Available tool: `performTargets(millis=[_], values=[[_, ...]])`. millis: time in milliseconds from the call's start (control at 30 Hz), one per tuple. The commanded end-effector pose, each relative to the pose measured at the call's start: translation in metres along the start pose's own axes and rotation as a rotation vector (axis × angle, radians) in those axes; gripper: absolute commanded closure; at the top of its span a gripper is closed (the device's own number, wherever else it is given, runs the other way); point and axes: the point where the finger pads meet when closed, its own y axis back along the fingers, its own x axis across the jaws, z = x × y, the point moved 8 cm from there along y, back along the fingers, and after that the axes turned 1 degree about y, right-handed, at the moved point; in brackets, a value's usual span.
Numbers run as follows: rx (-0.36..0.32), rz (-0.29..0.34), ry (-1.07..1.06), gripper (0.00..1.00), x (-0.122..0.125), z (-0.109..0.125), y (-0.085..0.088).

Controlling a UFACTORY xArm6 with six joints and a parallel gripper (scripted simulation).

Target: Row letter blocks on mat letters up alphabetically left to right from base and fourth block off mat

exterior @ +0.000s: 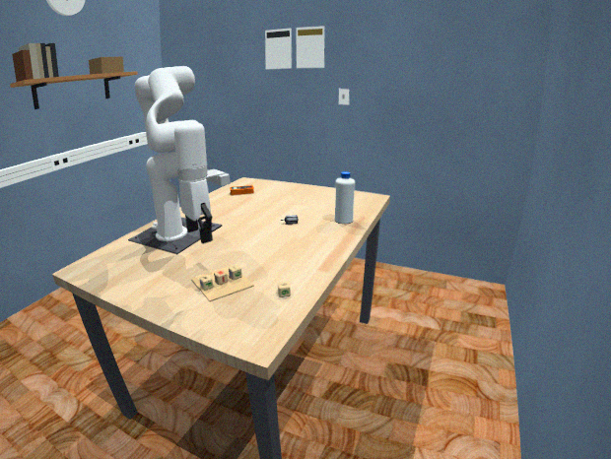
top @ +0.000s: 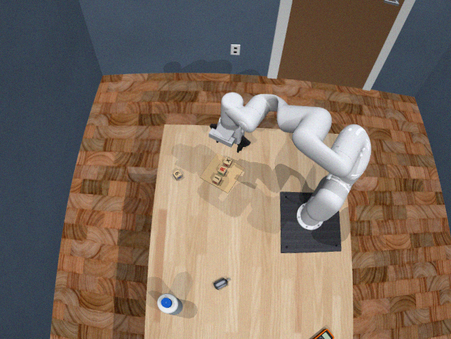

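Note:
Three letter blocks stand in a close straight row on the tan mat (top: 233, 175) (exterior: 225, 292). They are a block that reads like X (top: 228, 161) (exterior: 206, 282), a red-lettered block that reads like R (top: 222, 169) (exterior: 221, 277), and a block that reads like I (top: 217, 178) (exterior: 235, 272). The fourth block (top: 177, 174) (exterior: 284, 290), with a green mark, lies on the table off the mat, well apart from the row. My gripper (top: 230, 137) (exterior: 204, 228) is open and empty. It hangs above the table, well above and beyond the X end of the row, towards the table's edge.
A white bottle with a blue cap (top: 167, 302) (exterior: 344, 198) stands near the far end of the table. A small dark object (top: 221, 283) (exterior: 291, 219) lies near it. An orange device (top: 322, 334) (exterior: 241, 189) lies at a corner. My arm stands on a black base plate (top: 291, 236) (exterior: 148, 240).

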Motion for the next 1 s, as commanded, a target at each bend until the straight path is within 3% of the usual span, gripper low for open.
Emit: performTargets(millis=[0,233,967], values=[[0.0,0.003,0.0,0.0,0.0008,0.0001,0.0228],[0.0,0.003,0.0,0.0,0.0007,0.0001,0.03],[0.0,0.003,0.0,0.0,0.0007,0.0001,0.0302]])
